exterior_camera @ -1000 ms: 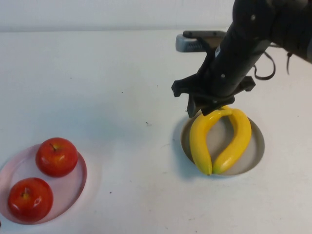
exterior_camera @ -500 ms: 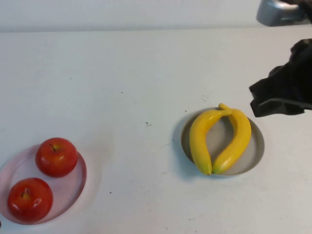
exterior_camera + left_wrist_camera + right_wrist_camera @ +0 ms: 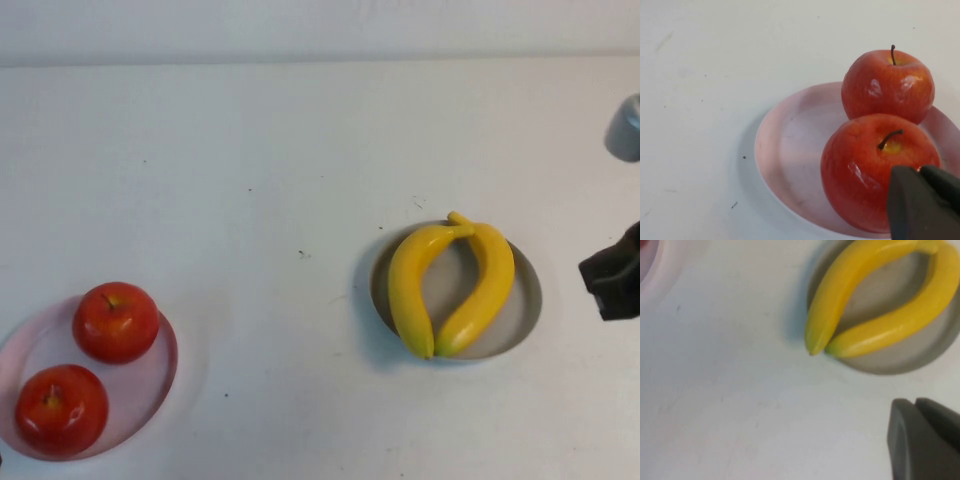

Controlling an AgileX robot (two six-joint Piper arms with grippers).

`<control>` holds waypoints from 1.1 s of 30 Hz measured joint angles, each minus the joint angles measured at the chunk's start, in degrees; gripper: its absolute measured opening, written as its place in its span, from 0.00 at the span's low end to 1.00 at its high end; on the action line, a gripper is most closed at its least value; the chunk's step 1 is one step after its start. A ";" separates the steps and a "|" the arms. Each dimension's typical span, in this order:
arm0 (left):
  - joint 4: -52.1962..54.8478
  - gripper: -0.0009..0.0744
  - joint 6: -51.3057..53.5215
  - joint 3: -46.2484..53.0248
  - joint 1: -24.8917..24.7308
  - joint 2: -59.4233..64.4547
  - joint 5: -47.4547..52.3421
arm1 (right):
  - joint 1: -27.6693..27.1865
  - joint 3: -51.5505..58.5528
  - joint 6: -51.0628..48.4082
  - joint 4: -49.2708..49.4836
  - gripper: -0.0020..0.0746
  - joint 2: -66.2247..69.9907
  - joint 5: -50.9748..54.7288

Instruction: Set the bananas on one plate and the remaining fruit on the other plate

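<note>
Two yellow bananas lie side by side on the grey-blue plate at the right; they also show in the right wrist view on that plate. Two red apples sit on the pale pink plate at the front left. My left gripper is shut and empty, off beside the pink plate. My right gripper is shut and empty, off to the side of the grey plate; part of its arm shows at the right edge.
The white table stretches between the two plates with only small specks on it. A grey part of the right arm shows at the far right edge.
My right arm has drawn back from over the bananas to the right edge of the high view. The bananas stay on the grey plate. The apples have not moved.
</note>
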 joint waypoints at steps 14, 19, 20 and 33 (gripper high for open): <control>0.00 0.02 0.00 0.00 0.00 0.00 0.00 | -23.36 49.67 -0.11 2.48 0.01 -39.88 -41.66; 0.00 0.02 0.00 0.00 0.00 0.00 0.00 | -26.63 61.32 -0.19 2.63 0.01 -52.43 -51.23; 0.00 0.02 0.00 0.00 0.00 0.00 0.00 | -26.88 62.79 -0.19 2.63 0.01 -54.39 -53.15; 0.00 0.02 0.00 0.00 0.00 0.00 0.00 | -26.91 65.47 -0.19 -0.41 0.01 -62.56 -43.24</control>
